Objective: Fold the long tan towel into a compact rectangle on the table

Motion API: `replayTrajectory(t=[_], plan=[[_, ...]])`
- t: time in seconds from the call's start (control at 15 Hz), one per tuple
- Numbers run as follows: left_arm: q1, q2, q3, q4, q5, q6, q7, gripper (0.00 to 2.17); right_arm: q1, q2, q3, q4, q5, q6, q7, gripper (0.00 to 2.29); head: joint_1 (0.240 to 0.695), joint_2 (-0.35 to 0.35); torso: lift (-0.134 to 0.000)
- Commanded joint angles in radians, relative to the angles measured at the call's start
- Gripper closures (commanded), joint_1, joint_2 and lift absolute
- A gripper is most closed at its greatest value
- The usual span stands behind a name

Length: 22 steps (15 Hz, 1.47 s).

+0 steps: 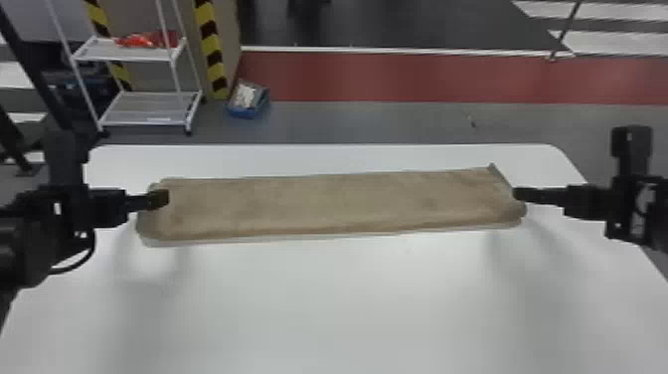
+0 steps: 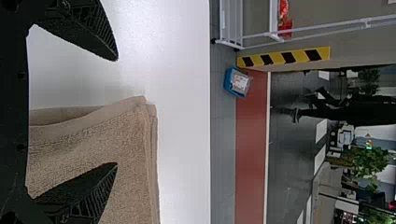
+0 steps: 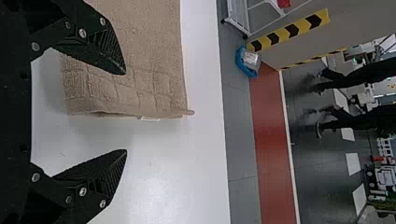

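Observation:
The tan towel (image 1: 338,204) lies as a long folded strip across the table's far half. Over its left end is my left gripper (image 1: 161,198); in the left wrist view the left gripper (image 2: 116,112) stands open, one finger over the towel (image 2: 126,154), the other over bare white surface. My right gripper (image 1: 519,194) is at the strip's right end. Wide apart in the right wrist view, the right gripper (image 3: 125,112) has one finger over the towel (image 3: 140,56) and the other beyond its end edge, where a small white label pokes out.
The white table (image 1: 348,308) reaches toward the robot in front of the towel. Past its far edge, on the floor, are a white shelf rack (image 1: 149,107), a blue bin (image 1: 248,102) and a post with yellow-black stripes (image 1: 211,49).

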Motion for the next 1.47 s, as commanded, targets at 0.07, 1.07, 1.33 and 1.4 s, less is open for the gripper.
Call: replayTrajectory(t=[0.07,1.07,1.33,1.4], plan=[[0.039,0.001,0.012,-0.020,0.022,0.014,-0.015,0.08,0.027,-0.001,-0.002,-0.016,0.000,0.014,0.004,0.34,0.695,-0.035,-0.128],[0.106,0.000,0.042,-0.111,0.036,0.084,-0.049,0.45,0.041,0.011,-0.005,-0.039,0.003,0.008,0.018,0.59,0.695,-0.033,-0.128],[0.089,0.009,0.052,-0.119,0.033,0.222,-0.086,0.64,0.031,0.013,0.003,-0.037,0.012,0.017,0.020,0.79,0.695,-0.040,-0.128],[0.089,0.009,0.054,-0.120,0.033,0.222,-0.086,0.65,0.031,0.013,0.000,-0.037,0.012,0.023,0.021,0.79,0.695,-0.040,-0.128]])
